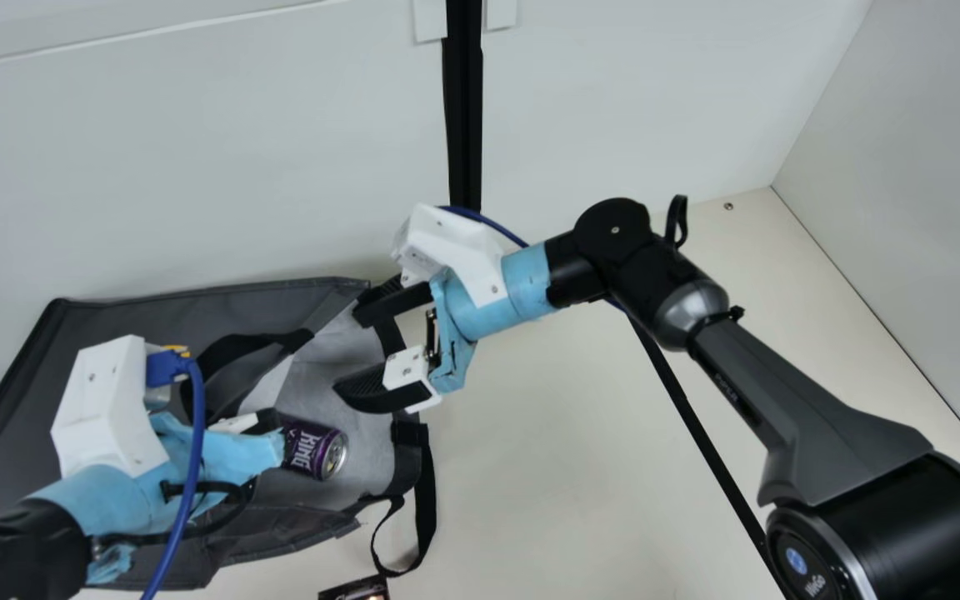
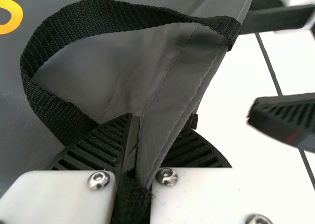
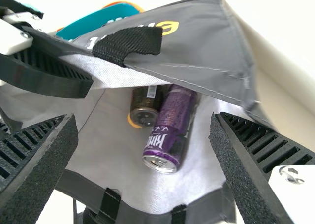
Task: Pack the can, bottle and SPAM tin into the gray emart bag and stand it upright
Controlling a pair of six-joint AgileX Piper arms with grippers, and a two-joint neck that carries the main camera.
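a cream table point(image 1: 547, 483) with a black line point(image 1: 701, 425) running across it. the gray bag point(image 1: 17, 417) lies on its side there, one black strap point(image 1: 426, 500) looped out; close by that sits a small dark thing point(image 1: 357, 590), partly cut off at the main view's bottom edge.

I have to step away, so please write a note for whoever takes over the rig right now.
Left gripper: shut on the rim of the gray bag.
Right gripper: open and empty, at the bag's mouth.
Things: the purple can and a dark cylinder lie in the bag; I can't tell if the cylinder is the bottle. A dark item, too cut off to identify, is outside.
Done: purple can in.
Left: find and check the SPAM tin and bottle, then stand the bag upright; it lies flat.
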